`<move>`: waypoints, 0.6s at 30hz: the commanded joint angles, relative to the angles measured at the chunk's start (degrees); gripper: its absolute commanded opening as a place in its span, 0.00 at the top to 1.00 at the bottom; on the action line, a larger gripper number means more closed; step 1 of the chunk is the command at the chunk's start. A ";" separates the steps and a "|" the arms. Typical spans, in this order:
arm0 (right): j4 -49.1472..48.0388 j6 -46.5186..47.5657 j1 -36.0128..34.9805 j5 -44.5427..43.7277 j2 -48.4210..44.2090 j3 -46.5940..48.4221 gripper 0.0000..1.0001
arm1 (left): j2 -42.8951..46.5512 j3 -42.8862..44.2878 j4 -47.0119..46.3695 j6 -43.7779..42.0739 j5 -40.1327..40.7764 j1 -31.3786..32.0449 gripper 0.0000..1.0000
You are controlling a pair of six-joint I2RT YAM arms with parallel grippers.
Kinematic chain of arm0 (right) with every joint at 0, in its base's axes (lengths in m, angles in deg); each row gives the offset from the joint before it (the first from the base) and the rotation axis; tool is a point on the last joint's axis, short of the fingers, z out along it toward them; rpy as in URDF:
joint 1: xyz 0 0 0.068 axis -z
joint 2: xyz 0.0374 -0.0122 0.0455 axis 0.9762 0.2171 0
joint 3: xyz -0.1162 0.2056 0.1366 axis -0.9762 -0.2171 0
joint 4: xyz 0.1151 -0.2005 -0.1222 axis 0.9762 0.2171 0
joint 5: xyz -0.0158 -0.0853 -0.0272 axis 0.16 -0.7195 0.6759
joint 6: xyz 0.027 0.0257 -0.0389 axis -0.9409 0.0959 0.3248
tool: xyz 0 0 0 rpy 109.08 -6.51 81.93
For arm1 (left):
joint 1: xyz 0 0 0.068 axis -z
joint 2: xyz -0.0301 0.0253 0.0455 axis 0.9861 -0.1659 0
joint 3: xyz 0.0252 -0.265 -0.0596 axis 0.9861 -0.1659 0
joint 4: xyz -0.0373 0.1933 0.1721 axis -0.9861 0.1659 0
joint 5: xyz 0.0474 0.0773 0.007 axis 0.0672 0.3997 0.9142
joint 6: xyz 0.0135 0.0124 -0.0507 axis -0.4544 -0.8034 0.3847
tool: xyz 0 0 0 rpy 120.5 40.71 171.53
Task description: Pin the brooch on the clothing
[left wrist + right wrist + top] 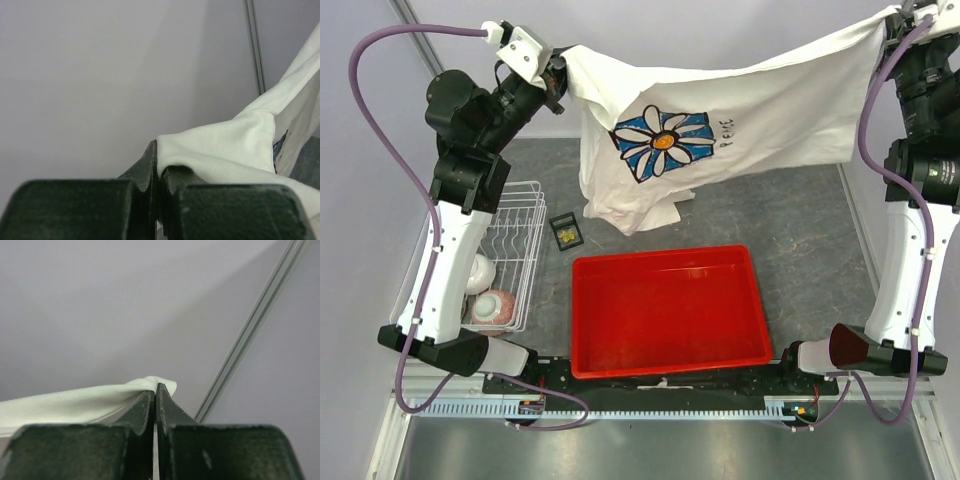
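Firmly on T-shirt point(790, 100): both end effectors point(156, 150) point(155, 390)

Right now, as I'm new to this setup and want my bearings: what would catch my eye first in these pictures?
The white T-shirt hangs stretched in mid-air across the far side, pinched at its ends by the left gripper and the right gripper, blue daisy print showing. Below, a bright red bin fills the near centre; the tiny gold brooch lies in a black tray beside its far-left corner.

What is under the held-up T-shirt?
Bare grey table shows under the raised span of the T-shirt; its drooping folds hide the patch below them. The brooch lies uncovered in the black tray.
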 commanded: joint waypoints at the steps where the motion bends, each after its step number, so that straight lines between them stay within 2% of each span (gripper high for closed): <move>1: -5.53 -0.51 0.09 -3.31 -3.74 -0.17 1.00 | 3.10 1.43 -4.80 -0.05 0.27 -0.15 0.98; 9: -7.37 -2.52 0.09 -4.72 1.34 -4.21 1.00 | -2.69 1.16 -8.23 -0.75 3.95 -0.06 0.98; 11: -8.69 -4.19 0.09 -4.46 3.72 -4.22 1.00 | -5.15 1.43 -13.57 -1.54 3.96 -0.06 0.98; 14: -10.80 -7.08 0.01 -2.44 8.82 -3.34 1.00 | -11.12 3.18 -20.93 -2.60 4.39 -0.06 0.98; 15: -12.02 -7.45 -0.26 -2.26 12.05 -2.47 1.00 | -15.58 4.40 -22.36 -2.60 5.09 -0.15 0.98; 17: -12.47 -8.15 -1.31 -2.70 15.93 2.17 1.00 | -20.78 11.33 -25.26 -1.73 7.99 -0.24 0.98; 18: -12.74 -9.98 -1.49 -2.87 19.87 4.03 1.00 | -27.33 14.67 -25.89 -1.11 8.96 -0.41 0.98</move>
